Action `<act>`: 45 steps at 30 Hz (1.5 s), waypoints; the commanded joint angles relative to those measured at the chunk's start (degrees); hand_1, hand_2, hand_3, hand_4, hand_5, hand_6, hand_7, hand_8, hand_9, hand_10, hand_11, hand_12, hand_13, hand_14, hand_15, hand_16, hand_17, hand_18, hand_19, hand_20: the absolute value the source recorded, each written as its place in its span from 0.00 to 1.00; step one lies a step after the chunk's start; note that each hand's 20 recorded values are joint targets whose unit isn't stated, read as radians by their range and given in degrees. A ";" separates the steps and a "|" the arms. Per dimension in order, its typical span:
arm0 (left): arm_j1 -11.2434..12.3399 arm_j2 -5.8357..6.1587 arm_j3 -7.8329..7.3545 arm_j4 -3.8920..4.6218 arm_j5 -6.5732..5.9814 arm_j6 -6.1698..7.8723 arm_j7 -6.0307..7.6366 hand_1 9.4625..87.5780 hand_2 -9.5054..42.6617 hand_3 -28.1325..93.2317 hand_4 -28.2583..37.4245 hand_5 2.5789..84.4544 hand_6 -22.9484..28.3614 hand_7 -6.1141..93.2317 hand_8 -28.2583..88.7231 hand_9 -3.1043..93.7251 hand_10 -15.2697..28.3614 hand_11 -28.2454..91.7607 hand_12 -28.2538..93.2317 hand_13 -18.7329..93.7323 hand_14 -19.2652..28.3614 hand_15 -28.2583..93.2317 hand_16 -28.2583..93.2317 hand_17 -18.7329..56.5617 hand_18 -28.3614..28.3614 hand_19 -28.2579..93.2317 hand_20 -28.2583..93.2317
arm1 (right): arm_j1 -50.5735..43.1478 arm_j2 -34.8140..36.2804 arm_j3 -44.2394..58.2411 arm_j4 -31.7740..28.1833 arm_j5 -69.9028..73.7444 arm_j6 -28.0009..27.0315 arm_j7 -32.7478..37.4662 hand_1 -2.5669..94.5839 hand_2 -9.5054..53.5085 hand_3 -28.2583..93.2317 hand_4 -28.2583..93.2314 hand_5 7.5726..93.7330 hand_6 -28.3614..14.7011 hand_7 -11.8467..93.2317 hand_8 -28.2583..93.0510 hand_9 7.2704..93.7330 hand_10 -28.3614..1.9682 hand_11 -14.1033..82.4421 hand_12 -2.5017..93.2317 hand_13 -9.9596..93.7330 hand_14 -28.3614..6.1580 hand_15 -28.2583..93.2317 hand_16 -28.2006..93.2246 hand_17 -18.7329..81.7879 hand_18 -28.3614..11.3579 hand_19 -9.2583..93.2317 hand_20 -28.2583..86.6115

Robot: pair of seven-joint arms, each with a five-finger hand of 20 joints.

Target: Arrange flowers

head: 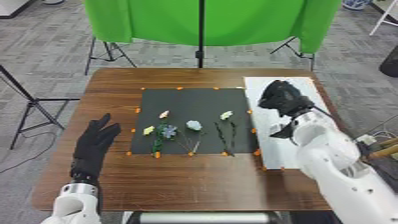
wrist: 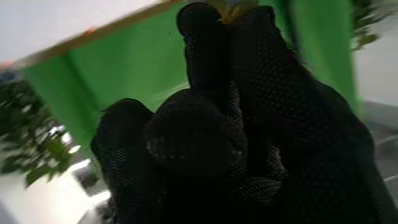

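Black-gloved, the left hand (head: 94,144) is at the table's (head: 187,185) left side, its fingers loosely spread. Right of it, on the dark mat (head: 187,100), lie a yellow flower (head: 148,130), a pink flower (head: 163,114), a blue flower (head: 169,132), a white flower (head: 194,125) and a cream flower (head: 226,115). Farther right, over the white sheet (head: 280,156), the right hand (head: 282,97) has its fingertips pressed together, pinching a yellowish piece (wrist: 233,10), probably of a flower. Such blooms should be light, soft and easily crushed; the slim stems, likely stiffer but apt to roll, look the better hold. Counted: five blooms on the mat, one of each colour, one piece pinched, one mat, one sheet
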 commanded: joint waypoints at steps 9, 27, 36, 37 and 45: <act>-0.33 -0.41 0.39 0.73 0.42 -0.68 -0.66 0.14 0.22 0.75 0.03 0.44 0.52 0.12 0.20 0.49 0.63 0.36 0.36 0.47 0.72 0.31 0.28 0.27 0.73 0.29 0.39 | -4.19 -3.65 -2.34 0.33 1.02 -4.14 -1.50 0.66 0.00 0.64 0.13 0.75 0.61 0.29 0.31 0.90 0.57 0.23 0.38 0.97 0.79 0.73 0.51 0.85 0.47 1.00 0.73; -0.14 -0.12 0.28 0.67 0.53 -1.68 -0.86 0.14 0.21 0.75 0.03 0.44 0.52 0.12 0.20 0.49 0.63 0.36 0.36 0.46 0.72 0.31 0.28 0.27 0.73 0.29 0.39 | -7.54 -3.88 2.49 -3.78 -4.98 -4.16 -1.58 0.44 0.00 0.73 0.09 0.64 0.66 0.26 0.16 0.85 0.46 0.37 0.25 0.96 0.76 0.73 0.50 0.83 0.44 1.00 0.72; -0.15 0.05 0.20 0.56 1.05 -2.20 -0.82 0.14 0.21 0.75 0.03 0.44 0.52 0.12 0.20 0.49 0.63 0.36 0.36 0.46 0.72 0.31 0.28 0.27 0.73 0.29 0.39 | -13.36 -8.85 18.52 -6.88 31.63 -0.82 -14.13 0.33 0.04 0.76 0.13 0.66 0.63 0.26 0.16 0.81 0.43 0.35 0.25 0.84 0.52 0.60 0.47 0.66 0.32 0.89 0.60; -0.28 0.10 0.26 0.59 1.28 -2.39 -0.82 0.15 0.21 0.75 0.03 0.44 0.52 0.12 0.20 0.49 0.63 0.36 0.36 0.46 0.72 0.31 0.28 0.27 0.73 0.29 0.39 | -14.91 -9.78 20.78 -6.47 38.95 -3.08 -17.97 0.31 0.05 0.77 0.13 0.66 0.63 0.27 0.16 0.78 0.42 0.33 0.24 0.79 0.46 0.55 0.46 0.61 0.29 0.81 0.60; 0.10 0.08 -0.03 -0.19 4.02 -4.26 0.25 0.14 0.20 0.75 0.04 0.44 0.52 0.12 0.20 0.49 0.63 0.36 0.36 0.46 0.72 0.31 0.28 0.27 0.73 0.28 0.39 | -23.44 -15.66 24.30 -5.88 51.16 1.11 -32.69 0.07 0.10 0.87 0.10 0.21 0.71 0.19 0.17 0.22 0.59 0.14 0.13 0.22 0.62 0.18 0.35 0.20 0.54 0.10 0.43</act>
